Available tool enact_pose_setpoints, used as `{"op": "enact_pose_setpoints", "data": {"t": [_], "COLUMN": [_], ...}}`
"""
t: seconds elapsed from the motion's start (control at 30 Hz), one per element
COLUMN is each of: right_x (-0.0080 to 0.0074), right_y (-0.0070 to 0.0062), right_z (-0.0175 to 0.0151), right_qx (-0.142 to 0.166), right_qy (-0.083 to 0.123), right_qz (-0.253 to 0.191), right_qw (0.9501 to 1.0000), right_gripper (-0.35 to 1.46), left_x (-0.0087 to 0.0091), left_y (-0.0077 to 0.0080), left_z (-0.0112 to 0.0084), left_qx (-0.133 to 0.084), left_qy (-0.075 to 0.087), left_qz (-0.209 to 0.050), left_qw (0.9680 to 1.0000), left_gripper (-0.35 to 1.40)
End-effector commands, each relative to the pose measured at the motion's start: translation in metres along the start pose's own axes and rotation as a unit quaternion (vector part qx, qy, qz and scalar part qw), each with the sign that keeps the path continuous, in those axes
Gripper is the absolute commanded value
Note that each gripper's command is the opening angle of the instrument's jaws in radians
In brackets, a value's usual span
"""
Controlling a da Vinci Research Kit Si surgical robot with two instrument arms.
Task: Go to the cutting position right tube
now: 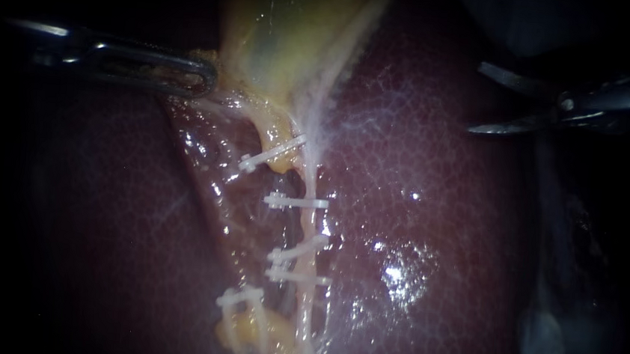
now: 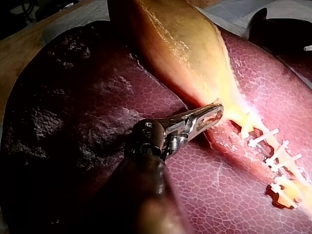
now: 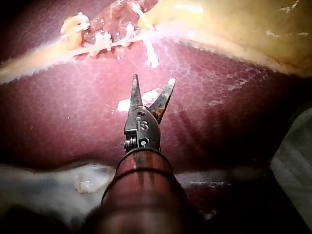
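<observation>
right instrument [image 1: 479,97] was seen well apart from the right tube [image 1: 310,225], end effector parted, empty; left instrument [image 1: 204,78] was clenched on gallbladder [image 1: 289,32] edge; approach was judged best made w/ blades open, astride tube btwn clips [image 1: 298,200], w/o snagging liver [image 1: 420,170].

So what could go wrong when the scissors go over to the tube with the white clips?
1. The right instrument has its blades open, and the liver lies between it and the tube; dipping low, it might scratch the liver.
2. The clips sit close together, so the blades might land on one instead of a gap.
3. The left instrument grips the gallbladder; a slip could shift the tube.
</observation>
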Motion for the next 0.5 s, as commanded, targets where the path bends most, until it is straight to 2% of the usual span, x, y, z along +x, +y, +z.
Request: {"op": "enact_pose_setpoints", "data": {"t": [0.03, 0.3, 0.5], "right_x": [-0.0001, -0.0013, -0.0020], "right_y": [-0.0004, -0.0035, -0.0053], "right_z": [0.0004, 0.0046, 0.0074], "right_qx": [0.010, 0.054, 0.090], "right_qy": [-0.002, -0.024, -0.023], "right_qz": [0.010, 0.074, 0.144], "right_qw": [0.9999, 0.9955, 0.9852], "right_gripper": [1.31, 1.26, 1.22], "left_x": [0.0001, 0.0002, 0.0002], "left_y": [0.0000, 0.0000, -0.0001], "left_z": [0.0000, 0.0000, 0.0000], "left_qx": [0.000, 0.000, -0.001], "left_qy": [0.000, 0.000, 0.000], "left_qz": [0.000, 0.001, 0.000], "left_qw": [1.0000, 1.0000, 1.0000], "left_gripper": [-0.35, -0.35, -0.35]}}
